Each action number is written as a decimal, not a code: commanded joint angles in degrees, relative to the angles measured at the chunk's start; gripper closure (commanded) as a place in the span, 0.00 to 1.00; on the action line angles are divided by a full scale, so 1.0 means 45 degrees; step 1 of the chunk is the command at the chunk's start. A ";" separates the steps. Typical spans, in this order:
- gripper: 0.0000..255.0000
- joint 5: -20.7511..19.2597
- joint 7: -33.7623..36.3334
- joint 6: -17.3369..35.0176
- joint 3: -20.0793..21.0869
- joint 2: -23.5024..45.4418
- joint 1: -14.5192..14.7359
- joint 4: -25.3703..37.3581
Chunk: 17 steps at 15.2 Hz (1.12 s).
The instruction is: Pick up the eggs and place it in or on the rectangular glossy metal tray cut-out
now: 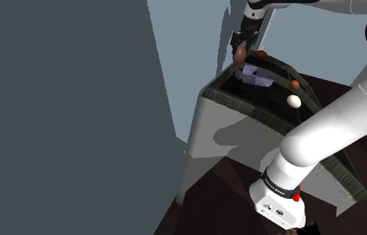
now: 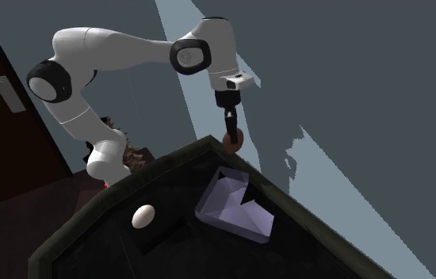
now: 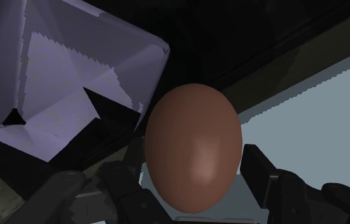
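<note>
While the black gripper [image 2: 231,133] is clamped on a brown egg [image 3: 193,146], that egg hangs in the air just past the pale lilac rectangular tray [image 2: 235,208], over the dark counter's [image 2: 89,238] edge; the pick-up looks done for this egg; carrying it over the tray and letting go are left; the tray holds nothing; a second brown egg [image 1: 261,54] lies near the tray, a third brown egg [image 1: 295,85] and a white egg [image 2: 143,215] farther from the tray, all untouched
</note>
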 commanded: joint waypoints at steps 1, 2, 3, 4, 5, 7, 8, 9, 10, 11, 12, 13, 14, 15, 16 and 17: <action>1.00 0.0036 -0.0058 -0.0361 0.0016 0.0071 0.0015 0.0436; 1.00 0.0053 -0.0086 -0.0530 0.0021 0.0111 0.0021 0.0647; 1.00 0.0070 -0.0115 -0.0699 0.0026 0.0155 0.0027 0.0861; 1.00 0.0088 -0.0145 -0.0869 0.0030 0.0201 0.0033 0.1078; 1.00 0.0105 -0.0174 -0.1039 0.0034 0.0250 0.0039 0.1299; 1.00 0.0136 -0.0227 -0.1336 0.0039 0.0343 0.0048 0.1691; 1.00 0.0167 -0.0561 -0.1338 -0.0188 0.0465 -0.0047 0.1870; 1.00 0.0208 -0.0897 -0.1342 -0.0416 0.0601 -0.0142 0.2064; 1.00 0.0260 -0.1237 -0.1349 -0.0647 0.0752 -0.0236 0.2274; 1.00 0.0323 -0.1581 -0.1358 -0.0878 0.0920 -0.0334 0.2501; 1.00 0.0398 -0.1928 -0.1372 -0.1115 0.1103 -0.0426 0.2744; 1.00 0.0489 -0.2280 -0.1389 -0.1349 0.1303 -0.0525 0.3004; 1.00 0.0594 -0.2637 -0.1411 -0.1588 0.1520 -0.0624 0.3282; 1.00 0.0715 -0.2999 -0.1439 -0.1827 0.1755 -0.0728 0.3578; 1.00 0.0855 -0.3367 -0.1473 -0.2066 0.2009 -0.0839 0.3894; 1.00 0.1015 -0.3740 -0.1514 -0.2306 0.2282 -0.0956 0.4230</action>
